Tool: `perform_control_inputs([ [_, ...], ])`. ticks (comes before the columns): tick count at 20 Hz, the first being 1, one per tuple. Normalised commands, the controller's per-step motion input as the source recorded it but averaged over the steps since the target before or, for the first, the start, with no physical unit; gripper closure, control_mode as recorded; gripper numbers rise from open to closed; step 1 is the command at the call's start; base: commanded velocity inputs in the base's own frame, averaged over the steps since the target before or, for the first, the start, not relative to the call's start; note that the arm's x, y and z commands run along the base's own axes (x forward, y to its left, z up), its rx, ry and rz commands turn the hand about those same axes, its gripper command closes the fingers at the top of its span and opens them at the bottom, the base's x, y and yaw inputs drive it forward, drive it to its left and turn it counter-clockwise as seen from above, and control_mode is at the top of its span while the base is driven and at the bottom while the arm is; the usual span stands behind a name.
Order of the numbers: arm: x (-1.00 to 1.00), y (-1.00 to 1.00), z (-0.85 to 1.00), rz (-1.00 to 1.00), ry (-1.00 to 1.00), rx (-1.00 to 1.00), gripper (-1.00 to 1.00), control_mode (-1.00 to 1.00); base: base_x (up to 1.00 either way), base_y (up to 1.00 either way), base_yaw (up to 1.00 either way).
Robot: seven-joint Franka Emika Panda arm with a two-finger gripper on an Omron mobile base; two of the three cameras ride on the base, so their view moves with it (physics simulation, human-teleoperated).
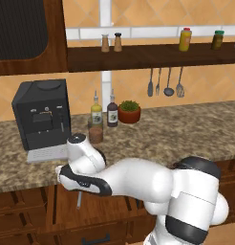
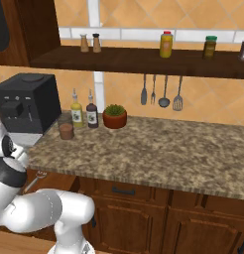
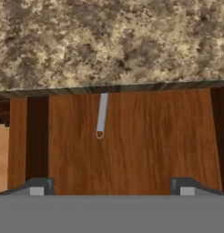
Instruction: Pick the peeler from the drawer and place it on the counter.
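The end effector (image 3: 111, 186) hangs over the open drawer (image 3: 132, 145) with its fingertips (image 3: 38, 186) spread wide, holding nothing. The peeler (image 3: 101, 116) lies on the drawer's wooden floor — its grey handle shows, its head tucked out of sight under the granite tabletop (image 3: 109, 41) edge. From the left base view the handle (image 1: 79, 198) pokes out just below the arm.

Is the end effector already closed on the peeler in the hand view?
No. The fingertips stand wide apart above the drawer floor, and the peeler lies farther ahead, its head tucked under the counter edge.
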Motion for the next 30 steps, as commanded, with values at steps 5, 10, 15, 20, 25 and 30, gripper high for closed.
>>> perform_control_inputs([
  [5,-0.04,0.03,-0.79,0.0,0.01,0.0,-1.0,-1.0,0.0,0.0,0.0],
  [10,0.01,0.14,-0.52,0.0,0.0,0.0,-1.0,-1.0,0.0,0.0,0.0],
  [15,0.12,0.16,-0.36,0.0,0.0,0.0,-1.0,-1.0,0.0,0.0,0.0],
  [20,0.13,0.18,-0.38,0.0,0.0,0.0,-1.0,-1.0,0.0,0.0,0.0],
  [25,0.21,0.05,-0.08,0.0,0.0,0.0,-1.0,-1.0,0.0,0.0,0.0],
  [30,0.19,0.0,0.0,0.0,0.03,0.0,-1.0,-1.0,0.0,0.0,0.0],
])
